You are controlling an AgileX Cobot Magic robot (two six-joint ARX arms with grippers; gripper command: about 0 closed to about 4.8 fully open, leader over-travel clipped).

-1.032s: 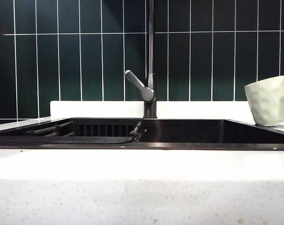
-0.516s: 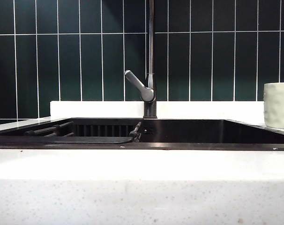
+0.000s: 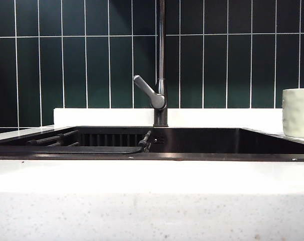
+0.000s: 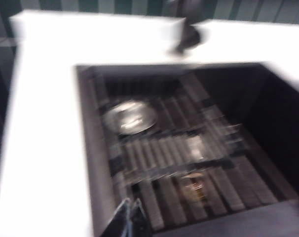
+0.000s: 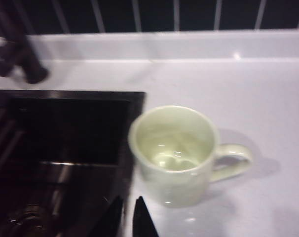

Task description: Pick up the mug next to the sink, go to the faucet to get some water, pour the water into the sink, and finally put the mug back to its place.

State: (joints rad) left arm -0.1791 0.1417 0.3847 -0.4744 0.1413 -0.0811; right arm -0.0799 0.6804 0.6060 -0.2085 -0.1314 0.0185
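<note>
The pale cream-green ceramic mug (image 5: 175, 155) stands upright on the white worktop (image 5: 258, 94) just beside the wide black sink (image 4: 189, 148), its smooth inside holding no water I can see. The right pincer (image 5: 126, 217) hovers near it, tips narrowly apart, gripping nothing. The left pincer (image 4: 130, 217) hangs closed over the sink's ribbed floor

The left gripper (image 4: 130, 210) hung above the sink's (image 4: 90, 148) left edge with its fingertips pressed together, while the right gripper (image 5: 126, 210) hovered over the worktop's (image 5: 268, 98) sink-side edge, fingertips slightly apart and holding nothing.
</note>
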